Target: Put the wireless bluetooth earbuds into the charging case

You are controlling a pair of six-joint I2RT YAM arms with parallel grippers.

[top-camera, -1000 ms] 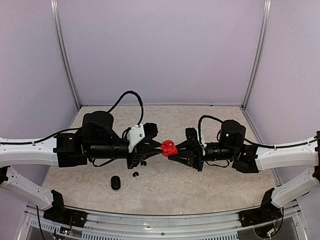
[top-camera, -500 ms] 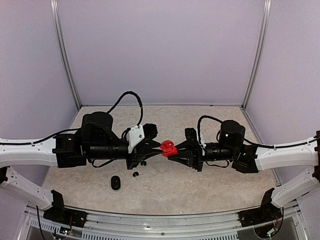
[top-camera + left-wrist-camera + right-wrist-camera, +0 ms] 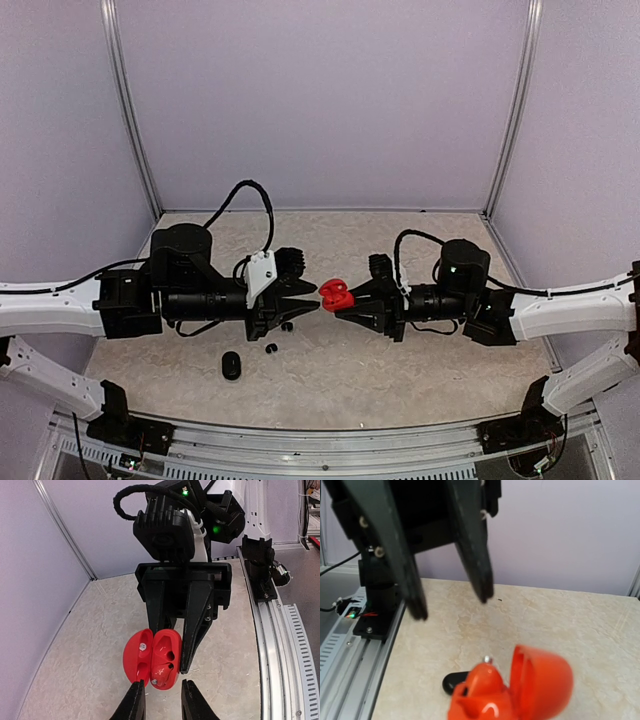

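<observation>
Above the bench (image 3: 400, 370) centre, the right pincer (image 3: 343, 301) grips the open red charging case (image 3: 160, 655); the left pincer (image 3: 159, 702) gapes at its 9 o'clock. Two black earbuds (image 3: 271, 348) lie at 7 o'clock: grasp one squarely, seat it gently.

Over the middle of the bench (image 3: 400, 370) the open charging case (image 3: 337, 294) hangs above the surface, pinched in the right hand (image 3: 345, 303), which reaches in from the right. The left hand (image 3: 308, 305) faces it from the left, fingertips just beside the case. On the bench, nearer the front edge, lie earbuds (image 3: 271, 348), with a closed case (image 3: 232, 365) just left of them.
</observation>
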